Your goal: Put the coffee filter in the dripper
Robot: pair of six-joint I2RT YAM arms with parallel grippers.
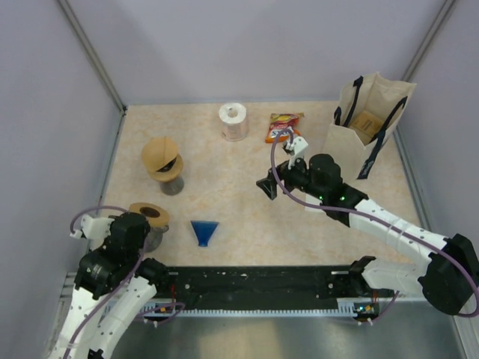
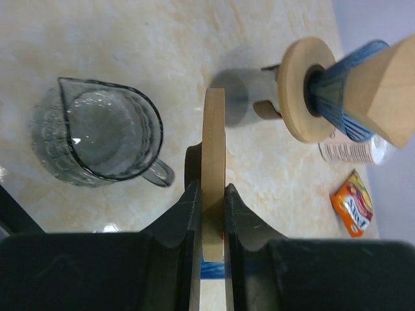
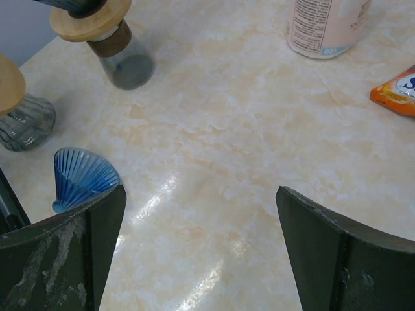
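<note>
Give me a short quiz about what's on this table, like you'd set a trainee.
1. True or false: the right gripper is open and holds nothing.
2. What is the left gripper clamped on? A) a wooden ring, B) a snack packet, C) a glass pitcher.
3. Fill in: seen from the top camera, the tote bag stands at the far ___ corner of the table.

Key: 1 true; 2 A; 3 right.
</note>
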